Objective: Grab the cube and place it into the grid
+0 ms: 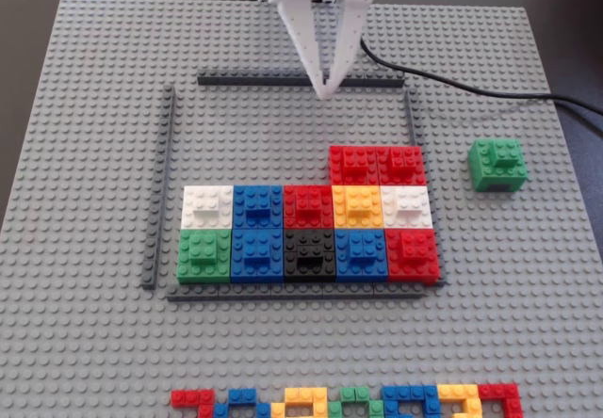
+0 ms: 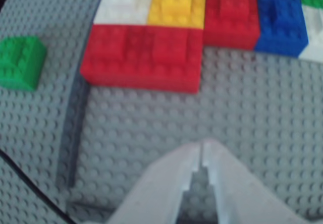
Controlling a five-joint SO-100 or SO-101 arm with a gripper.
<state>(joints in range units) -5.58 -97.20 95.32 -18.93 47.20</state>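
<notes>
A loose green cube (image 1: 497, 164) sits on the grey studded baseplate (image 1: 94, 107), right of the grid frame; in the wrist view the cube (image 2: 20, 62) lies at the left edge. The grid, bounded by dark grey strips (image 1: 170, 164), holds several coloured cubes in its front rows, with two red ones (image 1: 377, 165) in a third row at the right. My white gripper (image 1: 325, 88) hovers over the grid's far edge with its tips together and nothing between them. In the wrist view the gripper (image 2: 202, 146) is shut and empty.
A black cable (image 1: 471, 84) runs across the baseplate from the arm to the right edge. A row of mixed coloured bricks (image 1: 349, 404) lies along the front edge. The grid's back part is bare baseplate.
</notes>
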